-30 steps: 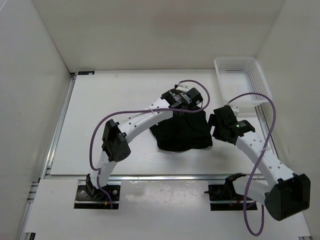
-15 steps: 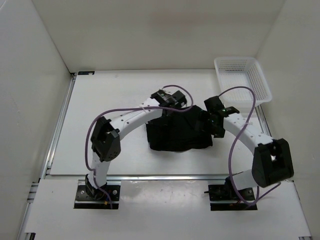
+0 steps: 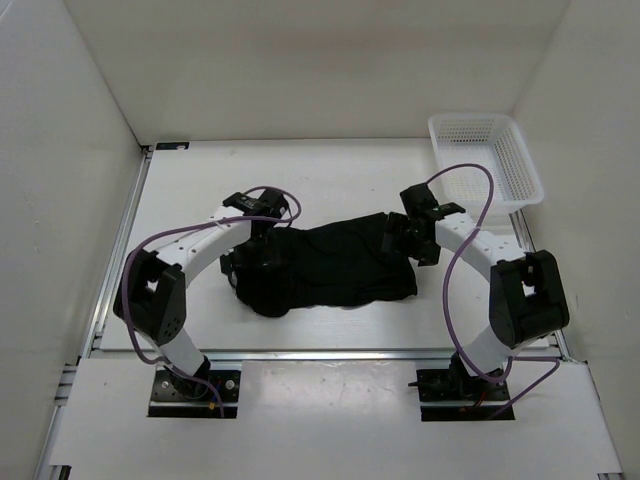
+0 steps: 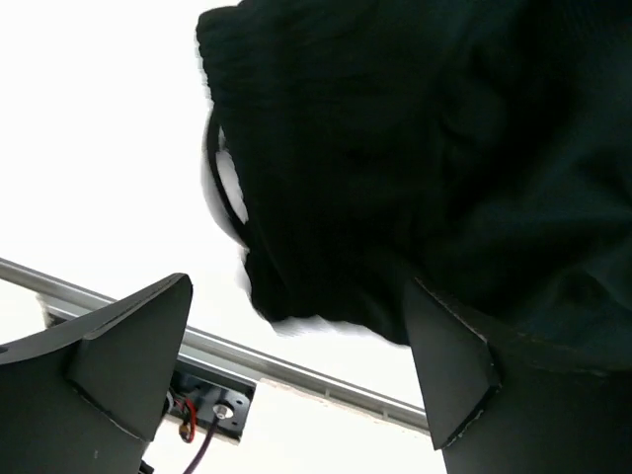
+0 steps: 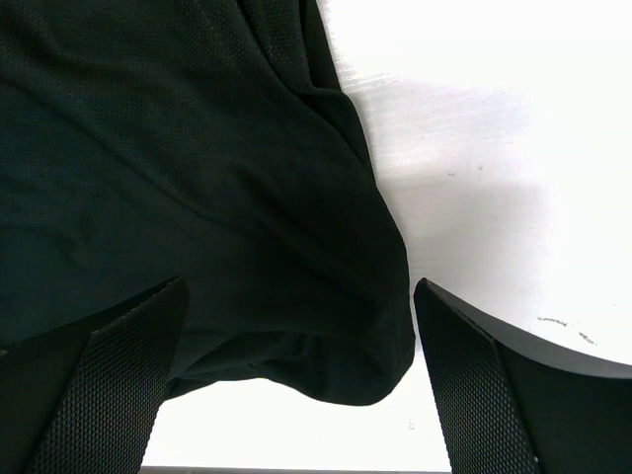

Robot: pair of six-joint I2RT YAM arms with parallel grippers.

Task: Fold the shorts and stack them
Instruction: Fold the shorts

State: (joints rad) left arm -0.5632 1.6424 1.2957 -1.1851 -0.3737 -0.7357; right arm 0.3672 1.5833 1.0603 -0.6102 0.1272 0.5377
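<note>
Top view first: the shorts (image 3: 335,265) are lying roughly mid-table (image 3: 200,190), pulled out sideways. Their long axis runs left to right, with the left end sitting a bit nearer the arm bases than the right end. The left gripper (image 3: 248,262) is down at the left end of the cloth and the right gripper (image 3: 395,240) is at the right end. The white mesh basket (image 3: 487,160) is off in the far right corner, well apart from the shorts.

Left wrist cam: the left gripper (image 4: 296,296) is released, with the jaws spread wide and nothing pinched. A bunched dark edge of the shorts (image 4: 415,148) fills the top right, and a metal rail (image 4: 296,360) runs across lower down.

Right wrist cam: same deal, the right gripper (image 5: 301,286) is spread wide. The shorts (image 5: 178,148) cover the left and middle, with a rounded edge hanging between the fingers and bare table on the right. I can't tell if the cloth touches either finger.
</note>
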